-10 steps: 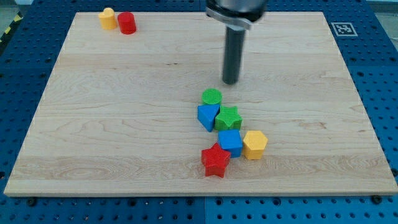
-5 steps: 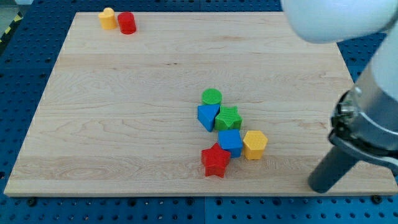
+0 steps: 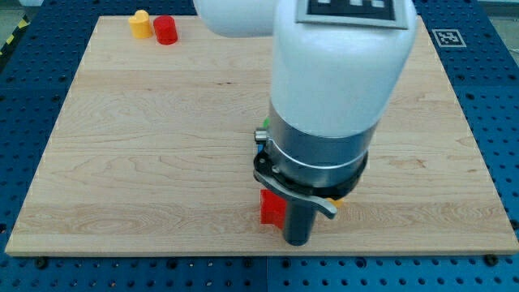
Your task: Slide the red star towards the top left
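Looming over the middle of the scene, the white and grey arm body (image 3: 332, 89) blocks part of the pale wooden board (image 3: 146, 146), which lies on a blue perforated table (image 3: 495, 122). There is no claw to spread or close here; the arm ends in a plain dark rod, and my tip (image 3: 298, 242) sits on the board near the view's bottom edge, just right of the red star-shaped block (image 3: 271, 208) and seemingly touching it or nearly so; I cannot tell which.

Only the star's left part shows, the rest being hidden behind the rod and its collar. Any other blocks close by are mostly covered by the arm, with a small sliver of orange-yellow showing at the collar's right and a bit of green at its upper left. Well apart, at the view's top left corner, stand a small yellow block (image 3: 140, 23) and a red cylinder block (image 3: 166, 29), just beside each other.

To do this push well, I judge the tip should get slightly below and right of the star, so the line of travel runs through its middle towards the top left. An off-centre contact would likely spin the star aside.
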`<state>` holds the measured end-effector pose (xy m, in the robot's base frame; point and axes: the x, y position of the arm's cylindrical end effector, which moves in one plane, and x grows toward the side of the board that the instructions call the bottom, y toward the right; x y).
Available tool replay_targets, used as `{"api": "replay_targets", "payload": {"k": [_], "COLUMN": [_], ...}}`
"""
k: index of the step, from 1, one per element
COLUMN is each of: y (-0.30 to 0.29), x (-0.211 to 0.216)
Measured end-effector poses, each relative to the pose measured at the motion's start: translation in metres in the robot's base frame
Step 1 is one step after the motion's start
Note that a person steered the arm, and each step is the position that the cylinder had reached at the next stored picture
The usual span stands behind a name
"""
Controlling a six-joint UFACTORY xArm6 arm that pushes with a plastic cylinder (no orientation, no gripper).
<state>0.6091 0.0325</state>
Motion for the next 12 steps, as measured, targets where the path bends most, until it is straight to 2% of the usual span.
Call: {"api": "replay_targets", "payload": {"k": [3,5,8,10,12], "y": [-0.048,-0.048,-0.005,-0.01,-0.027], "x": [-0.046,-0.093,-0.117,-0.136,-0.18]}}
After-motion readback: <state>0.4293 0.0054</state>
